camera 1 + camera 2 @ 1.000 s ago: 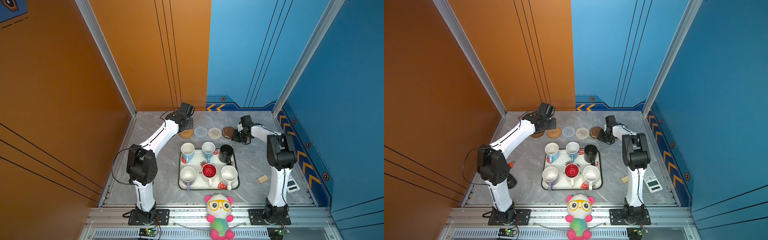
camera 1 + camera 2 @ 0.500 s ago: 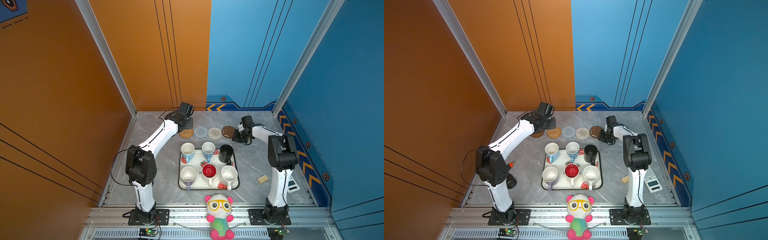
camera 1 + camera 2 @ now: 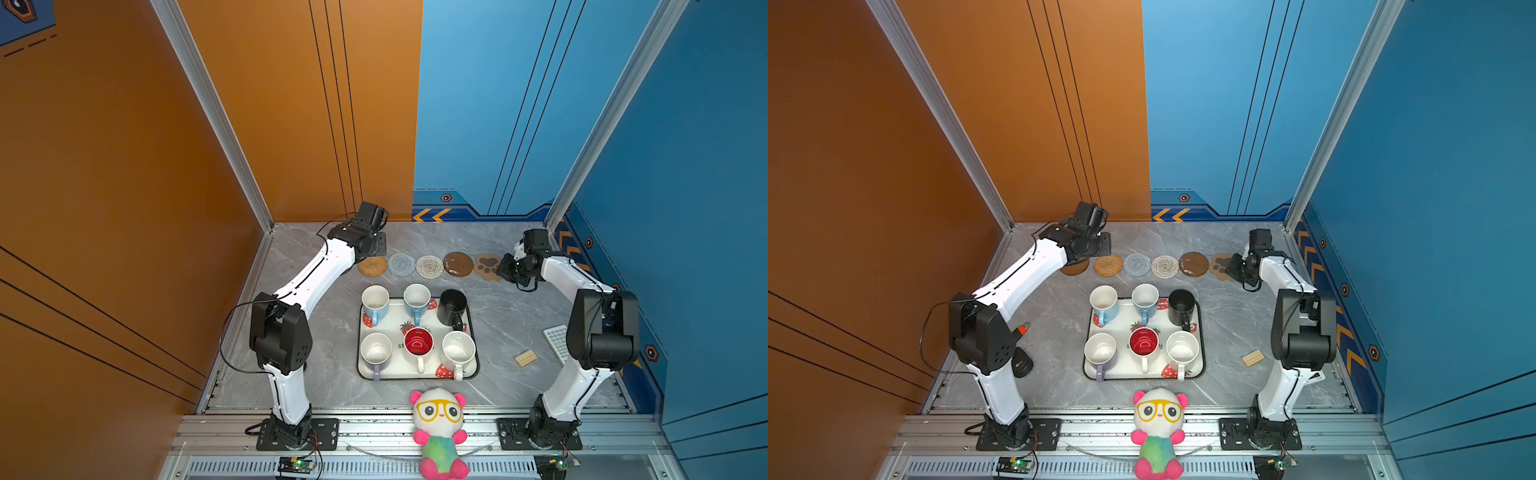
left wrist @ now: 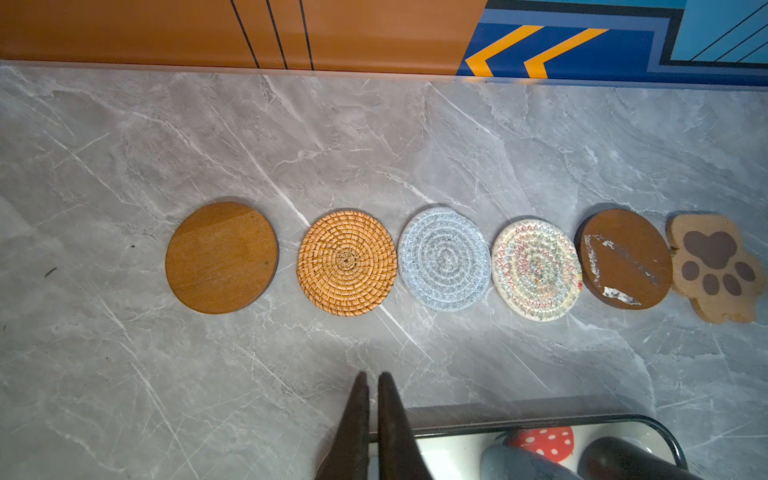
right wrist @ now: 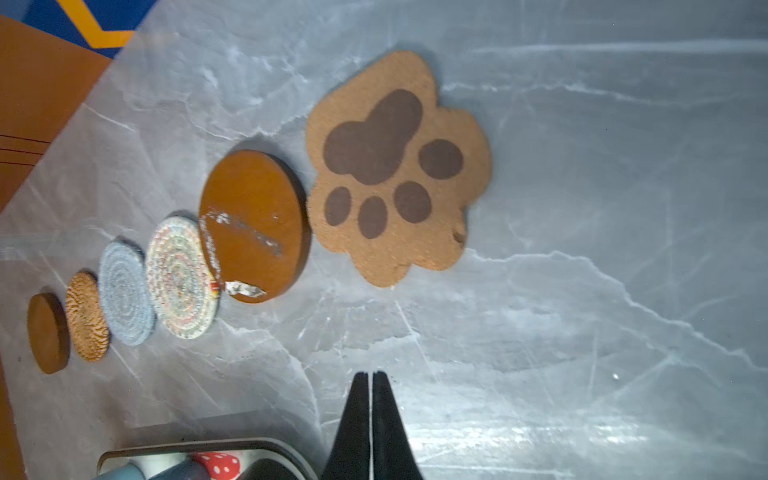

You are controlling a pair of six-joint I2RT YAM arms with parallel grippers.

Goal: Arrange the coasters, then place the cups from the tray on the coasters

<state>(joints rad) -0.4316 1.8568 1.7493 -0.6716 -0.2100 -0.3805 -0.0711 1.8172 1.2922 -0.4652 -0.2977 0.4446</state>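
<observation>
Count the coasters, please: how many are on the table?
6, in one row beyond the tray, left to right: wooden disc, rattan round, grey-blue round, beige round, scuffed disc, paw shape. None seems hidden.

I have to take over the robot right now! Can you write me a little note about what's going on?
Left gripper: shut, holding nothing.
Right gripper: shut, holding nothing, near the paw-print coaster.
Coasters: all six lie in a row behind the tray.
Cups: all six stand on the tray.
Done: the coaster row looks arranged.
Left: put one cup on each coaster.
</observation>
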